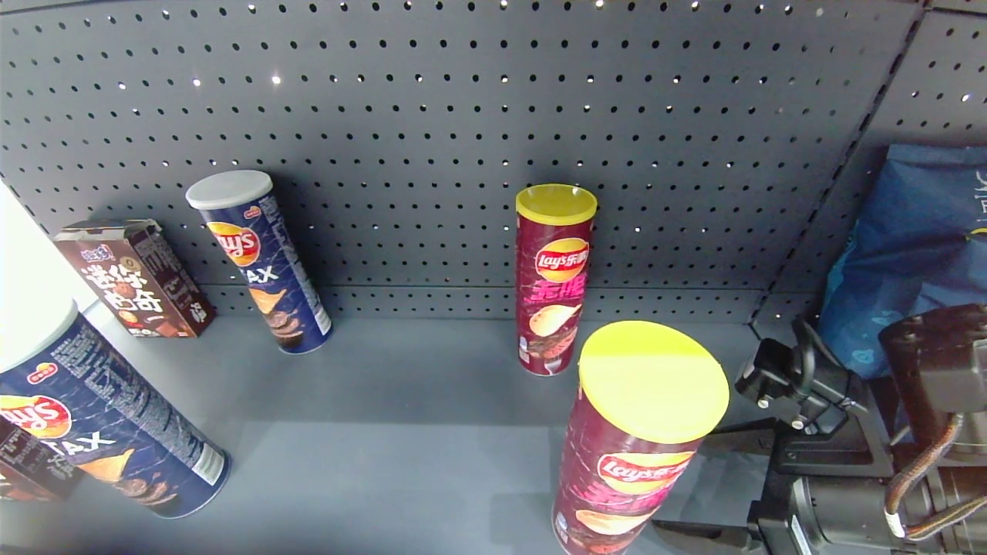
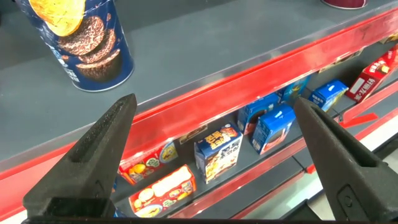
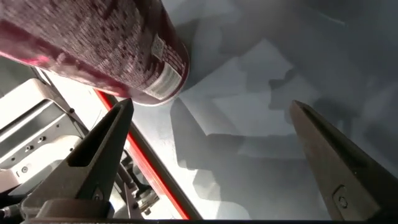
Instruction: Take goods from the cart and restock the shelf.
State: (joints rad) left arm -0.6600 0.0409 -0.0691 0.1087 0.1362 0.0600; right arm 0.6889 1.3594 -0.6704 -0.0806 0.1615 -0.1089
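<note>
Fingers (image 2: 93,155) of the left gripper (image 2: 208,155) gape wide, holding nothing, by the shelf (image 2: 205,37) front edge near a blue can (image 2: 87,43). Same for the right gripper (image 3: 211,155), spread wide and empty, maroon can (image 3: 99,50) just beside one finger. Head view: maroon can (image 1: 640,439) stands at 5 o'clock near the front; a clumsy pull-back could knock it over.
</note>
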